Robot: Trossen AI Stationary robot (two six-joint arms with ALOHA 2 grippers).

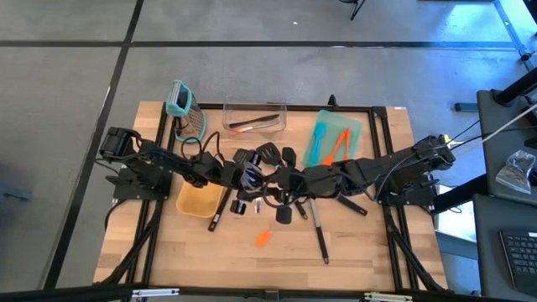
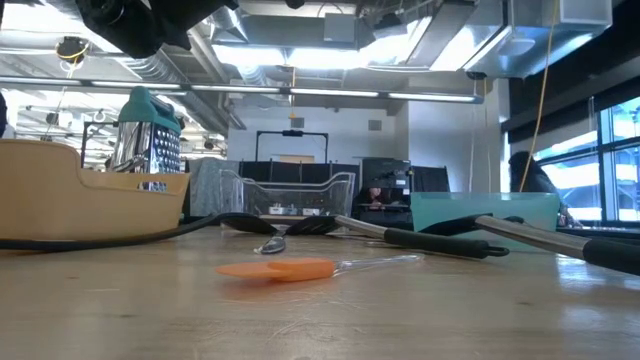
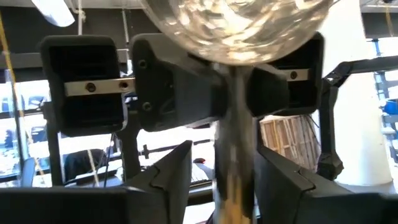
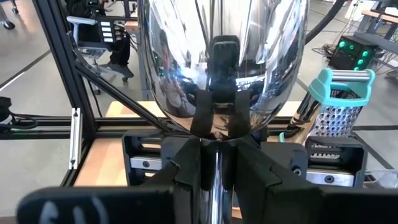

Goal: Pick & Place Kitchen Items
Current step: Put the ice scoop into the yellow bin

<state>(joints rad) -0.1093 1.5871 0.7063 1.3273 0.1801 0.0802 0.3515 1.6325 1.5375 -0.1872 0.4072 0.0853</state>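
Note:
The silver metal scoop (image 4: 221, 62) stands bowl-up between both grippers over the table's middle (image 1: 252, 177). My right gripper (image 4: 217, 168) is shut on its handle. My left gripper (image 3: 224, 171) faces it from the table's left, open, with a finger on either side of the same handle (image 3: 233, 162); a strip of background shows between one finger and the handle. Black slotted turners (image 1: 270, 154) and long black-handled utensils (image 1: 319, 228) lie under and beside the grippers. An orange spatula (image 1: 263, 239) lies flat nearer the front edge. My right gripper pinches the scoop's handle (image 4: 217, 146) just below the bowl between its two fingers (image 4: 186, 171). It comes level from the table's right, fingers across the handle. The scoop is upright, with its bowl above the fingers.
A tan bin (image 1: 199, 200) sits under the left arm. A teal-handled grater (image 1: 186, 111), a clear container (image 1: 254, 117) holding utensils and a teal tray (image 1: 336, 138) with an orange spatula line the far edge. The table's front has bare wood (image 1: 193, 252).

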